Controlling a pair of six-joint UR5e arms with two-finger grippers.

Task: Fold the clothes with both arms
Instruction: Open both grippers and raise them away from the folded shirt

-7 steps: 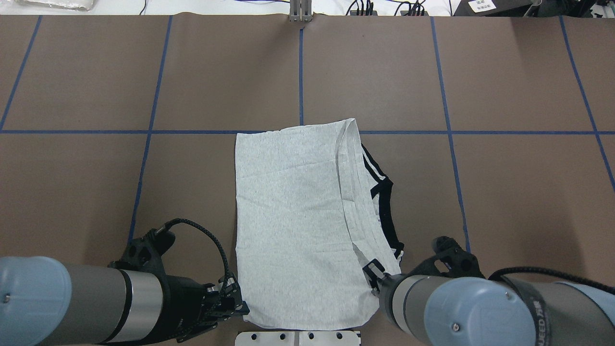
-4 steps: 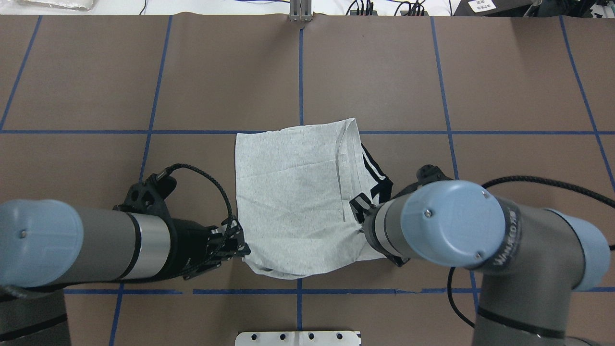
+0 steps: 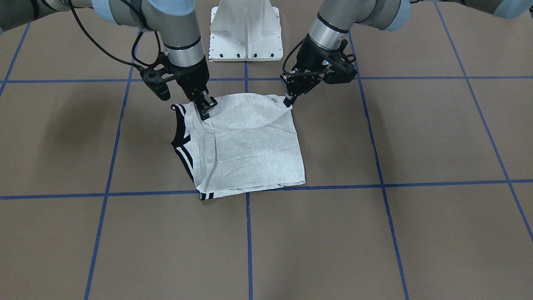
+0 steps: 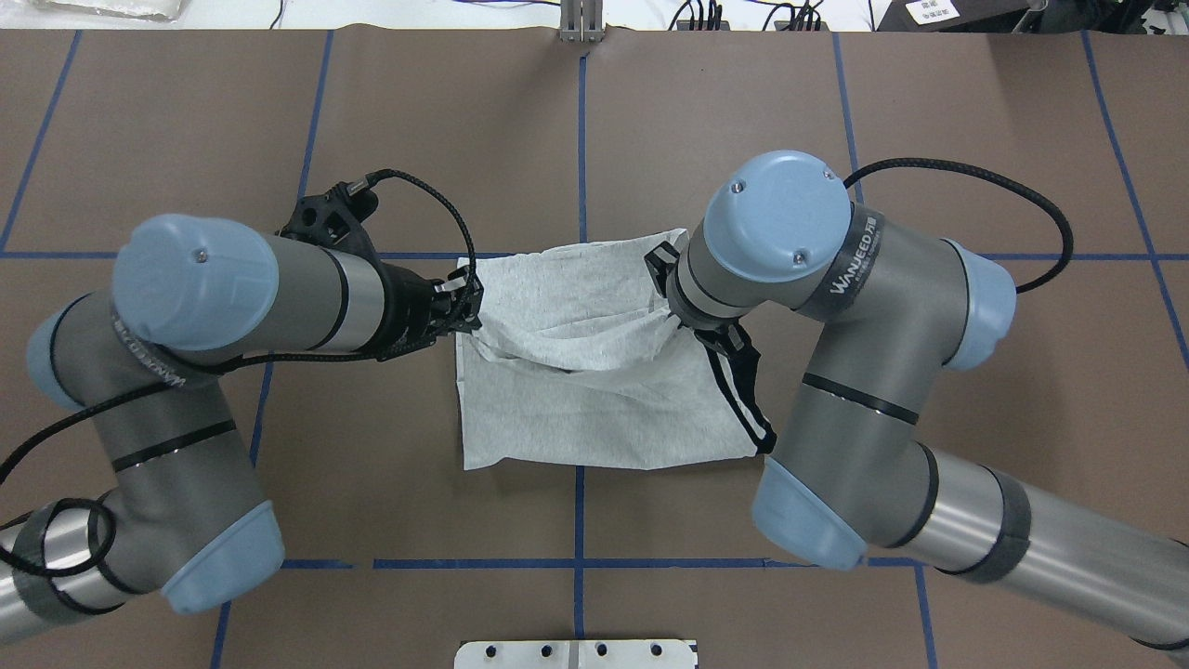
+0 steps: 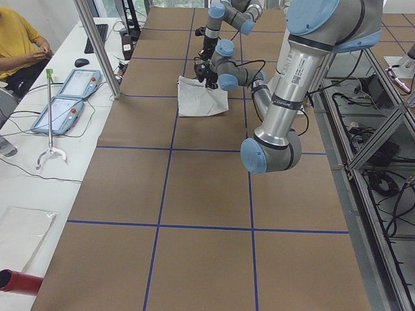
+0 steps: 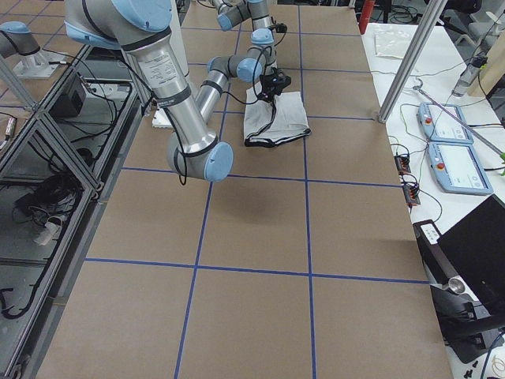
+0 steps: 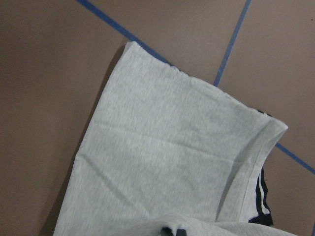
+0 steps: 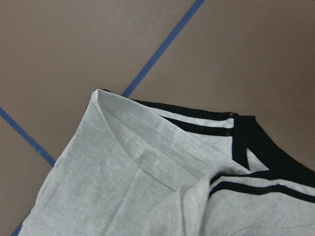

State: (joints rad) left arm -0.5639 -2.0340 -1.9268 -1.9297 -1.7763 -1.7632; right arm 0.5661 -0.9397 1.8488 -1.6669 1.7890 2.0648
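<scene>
Clock read on the overhead view, 12 o'clock pointing away from the robot. The T-shirt (image 4: 604, 418) lies at the centre of the tabletop (image 4: 418, 139), narrowed to a rough rectangle. Its print is hidden, and its black collar (image 8: 270, 155) and shoulder stripes show along the 3 o'clock edge. The left gripper (image 3: 288, 102) is pinched closed on a corner of grey cloth at about 10 o'clock of the garment. The right gripper (image 3: 205, 110) is clamped on the matching corner at about 1 o'clock, beside the stripes. Between them the raised layer sags in a shallow swag, while the lower layer rests flat. We judge the cloth light and wholly limp: thin jersey, no stiffness, draping from whatever two points carry it and creasing where it lands. It looks matte, so we expect enough friction on the brown tabletop to hold the bottom layer, though a dragged edge could pull it along. It is not fragile. The risks we see are cloth slipping out of a pinch, or a gripper catching an extra layer. The best hold, in our view, is as taken: two corners of one edge, well spread, kept taut so the fold lands square toward 12 o'clock. The collar side is several layers thick, so we expect it to sit higher.
</scene>
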